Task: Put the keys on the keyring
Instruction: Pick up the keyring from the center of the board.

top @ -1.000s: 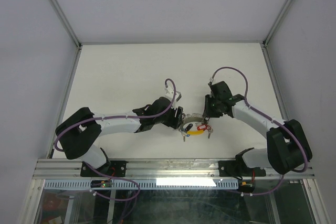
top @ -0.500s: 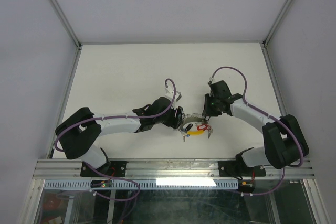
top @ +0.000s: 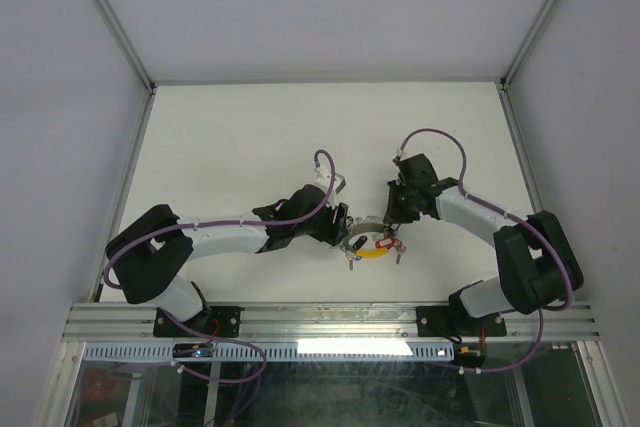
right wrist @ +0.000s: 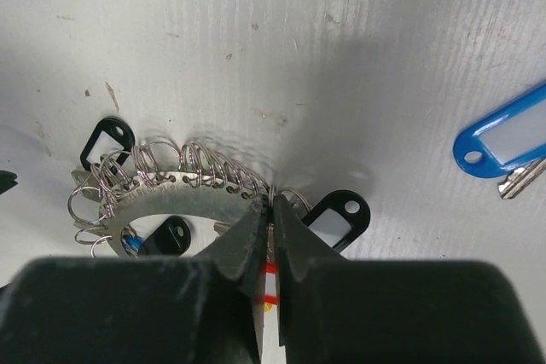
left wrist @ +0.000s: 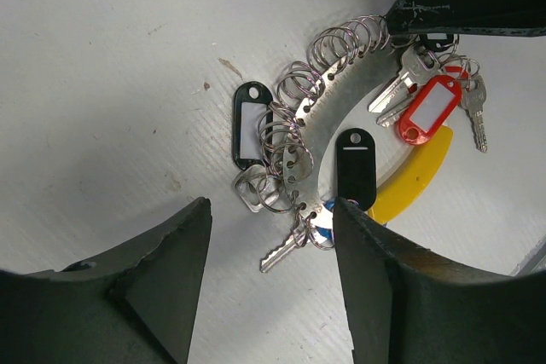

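Note:
The keyring [left wrist: 317,117] is a curved silvery plate strung with many small wire rings; it lies on the white table and also shows in the top view [top: 368,222]. Keys hang from it with red [left wrist: 429,108] and black [left wrist: 355,166] tags. My left gripper [left wrist: 271,204] is open just above the keyring's lower end, with a bare silver key [left wrist: 286,253] between its fingers. My right gripper [right wrist: 273,210] is shut on a small wire ring at the keyring's other end [right wrist: 213,181]. A loose blue-tagged key [right wrist: 503,138] lies to the right.
Both arms meet near the table's front centre [top: 365,232]. A black tag [right wrist: 337,215] lies right beside the right fingers. White walls and a metal frame bound the table [top: 250,137].
The right arm's elbow has shifted slightly left and its gripper has edged left with the ring in it. The left arm and the keys have not visibly moved.

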You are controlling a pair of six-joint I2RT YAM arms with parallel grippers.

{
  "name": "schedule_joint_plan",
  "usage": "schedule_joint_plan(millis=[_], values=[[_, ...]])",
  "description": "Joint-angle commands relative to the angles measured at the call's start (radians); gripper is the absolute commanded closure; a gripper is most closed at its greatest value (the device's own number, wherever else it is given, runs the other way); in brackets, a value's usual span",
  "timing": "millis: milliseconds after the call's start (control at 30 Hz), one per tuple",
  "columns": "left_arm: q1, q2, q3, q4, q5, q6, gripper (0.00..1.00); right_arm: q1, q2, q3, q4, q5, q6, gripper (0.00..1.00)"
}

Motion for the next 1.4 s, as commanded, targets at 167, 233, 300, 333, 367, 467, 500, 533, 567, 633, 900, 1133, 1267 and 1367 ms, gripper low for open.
schedule_joint_plan(millis=[167,233,300,333,367,467,500,533,567,633,900,1133,1267,1367], values=[[-0.007,-0.046,0.044,0.026,0.001,0.025,0.44,-0.006,-0.114,0.016,0.054,-0.014,-0.035,1.0],[-0.007,-0.074,0.049,0.02,-0.018,0.039,0.44,-0.005,-0.168,0.024,0.054,-0.025,-0.06,1.0],[-0.007,-0.114,0.051,0.022,-0.042,0.057,0.43,-0.005,-0.219,0.031,0.062,-0.056,-0.095,1.0],[-0.007,-0.148,0.05,0.028,-0.053,0.068,0.43,-0.005,-0.246,0.033,0.076,-0.079,-0.115,1.0],[-0.007,-0.177,0.048,0.035,-0.068,0.083,0.43,-0.006,-0.272,0.034,0.091,-0.105,-0.131,1.0],[-0.007,-0.266,0.028,0.088,-0.086,0.134,0.42,-0.005,-0.351,0.034,0.146,-0.192,-0.159,1.0],[-0.007,-0.31,0.011,0.116,-0.089,0.154,0.42,-0.005,-0.38,0.03,0.169,-0.213,-0.163,1.0],[-0.007,-0.344,-0.004,0.143,-0.088,0.175,0.42,-0.004,-0.407,0.029,0.186,-0.231,-0.169,1.0],[-0.007,-0.374,-0.022,0.176,-0.087,0.195,0.42,-0.004,-0.432,0.03,0.2,-0.246,-0.178,1.0],[-0.008,-0.435,-0.055,0.231,-0.079,0.239,0.42,-0.004,-0.473,0.035,0.221,-0.26,-0.196,1.0],[-0.007,-0.511,-0.016,0.171,-0.072,0.305,0.42,-0.004,-0.583,0.05,0.284,-0.293,-0.282,1.0],[-0.007,-0.501,-0.024,0.214,0.019,0.327,0.46,-0.004,-0.615,0.053,0.321,-0.368,-0.276,1.0],[-0.007,-0.494,-0.033,0.253,0.061,0.335,0.46,-0.004,-0.61,0.063,0.32,-0.52,-0.298,1.0],[-0.007,-0.493,-0.026,0.249,0.056,0.34,0.46,-0.004,-0.611,0.095,0.23,-0.471,-0.367,1.0]])
